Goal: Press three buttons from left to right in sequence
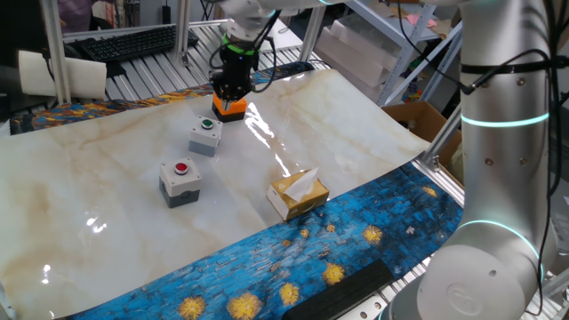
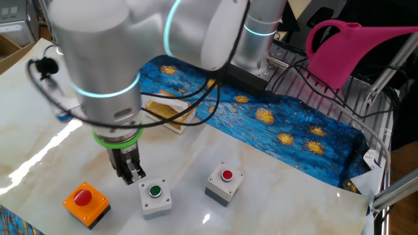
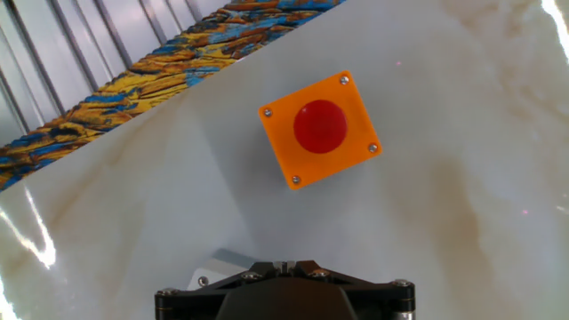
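Three button boxes stand in a row on the marble table. The grey box with the red button (image 1: 180,180) (image 2: 225,183) is at one end. The grey box with the green button (image 1: 204,135) (image 2: 155,196) is in the middle. The orange box with the red button (image 1: 229,108) (image 2: 86,201) (image 3: 320,129) is at the other end. My gripper (image 1: 229,89) (image 2: 130,171) (image 3: 284,264) hovers above the table between the green and orange boxes, touching neither. Its fingertips touch each other, shut on nothing. A corner of the green-button box (image 3: 213,267) shows beside them in the hand view.
A tan tissue box (image 1: 298,194) (image 2: 171,112) lies near the blue patterned cloth (image 1: 338,249) along the table's edge. A pink watering can (image 2: 346,46) sits on a rack beyond the table. A keyboard (image 1: 133,43) and a cardboard box (image 1: 418,120) are off the table.
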